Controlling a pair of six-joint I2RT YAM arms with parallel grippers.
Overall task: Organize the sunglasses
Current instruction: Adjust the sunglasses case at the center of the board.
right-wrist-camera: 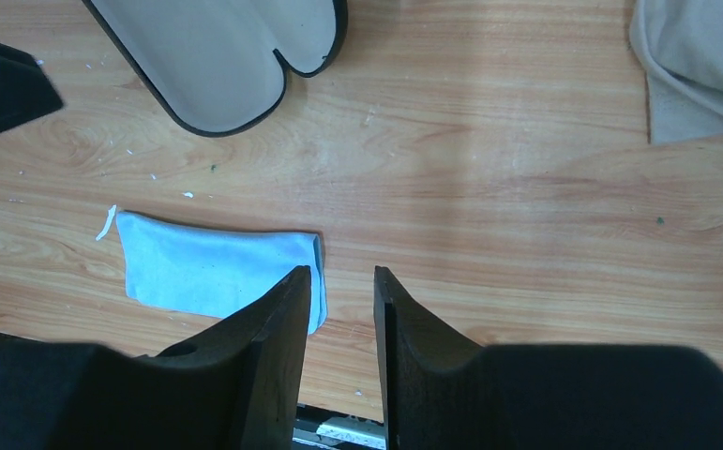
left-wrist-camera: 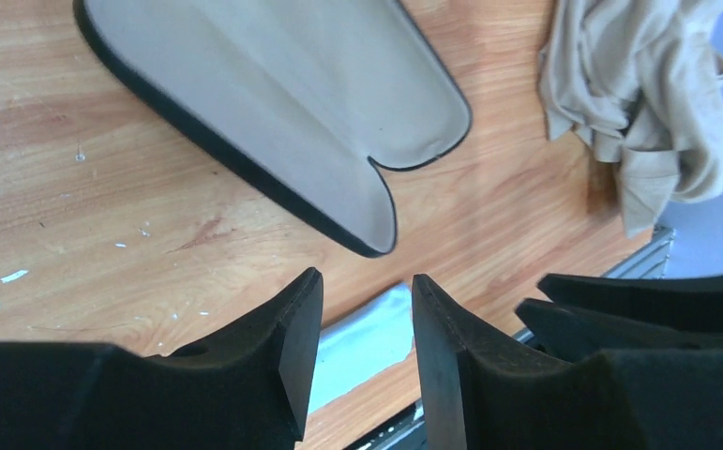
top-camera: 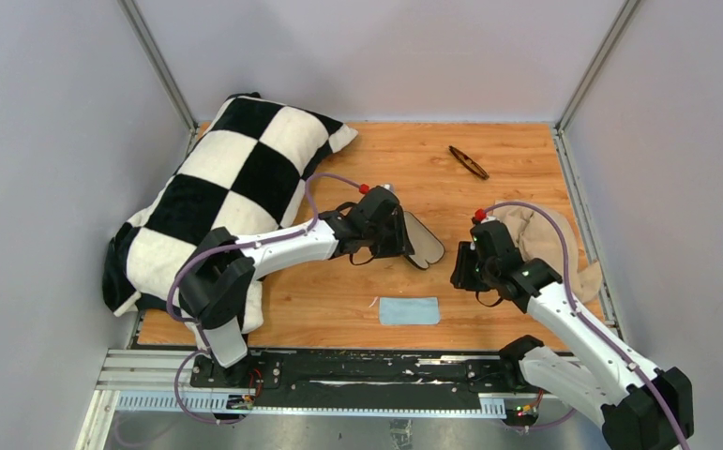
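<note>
Wooden tabletop (top-camera: 404, 159) between pale grey walls. Folded sunglasses (top-camera: 468, 162) lying alone at far centre-right, well apart from both grippers. Left gripper (left-wrist-camera: 367, 323) parted narrowly, empty, close beside open black glasses case (left-wrist-camera: 273, 94), sunglasses farther off to its right. Right gripper (right-wrist-camera: 342, 291) also narrow, holding nothing, poised near right end of light blue cloth (right-wrist-camera: 217, 267), sunglasses far beyond.
</note>
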